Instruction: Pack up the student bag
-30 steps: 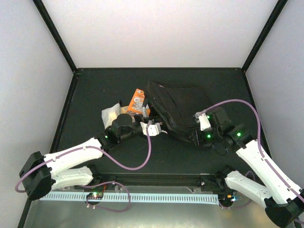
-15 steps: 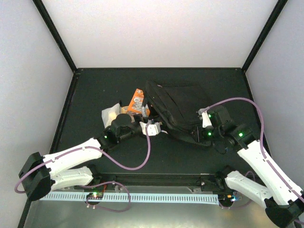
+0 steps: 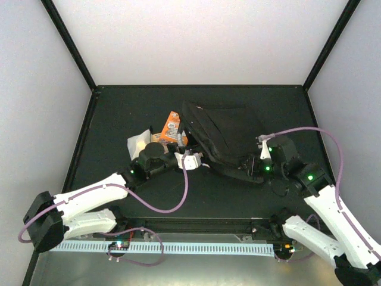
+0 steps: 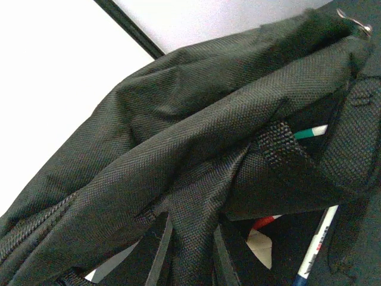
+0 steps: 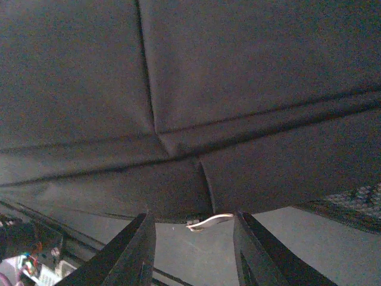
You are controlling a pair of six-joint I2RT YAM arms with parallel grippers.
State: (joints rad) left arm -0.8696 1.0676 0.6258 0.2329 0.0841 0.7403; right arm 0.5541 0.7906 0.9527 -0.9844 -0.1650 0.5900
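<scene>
**A:** Where is the student bag [image 3: 223, 140]?

**B:** It lies slumped on the black table [image 3: 119, 113], a little right of centre, between the two arms. Its opening is turned to the left.

**A:** And the grippers?

**B:** The left gripper [image 4: 189, 253] is clenched on a fold of fabric at the bag's mouth and holds it raised. The left wrist view looks straight into the opening. The right gripper [image 5: 193, 250] sits at the bag's near right edge, fingers spread, with nothing between them.

**A:** What about the surroundings?

**B:** The tabletop is dark and matte. Plain white walls [image 3: 196, 42] stand on three sides, with black posts at the corners.

**A:** Anything else lying about?

**B:** An orange packet [image 3: 172, 127] lies just beside the bag's left side. A whitish pouch [image 3: 139, 143] sits next to the left arm's wrist. Inside the bag there is a green-and-white pen [image 4: 311, 132] and a white pen [image 4: 318, 238] with a blue end.

**A:** What is hard to make out?

**B:** From above, the left wrist covers part of the pouch and the packet. Something red inside the bag is mostly hidden by a flap. Bag fabric fills the right wrist view. A thin pale strip [image 5: 208, 221] pokes out under its edge, and I cannot tell what it is.
</scene>
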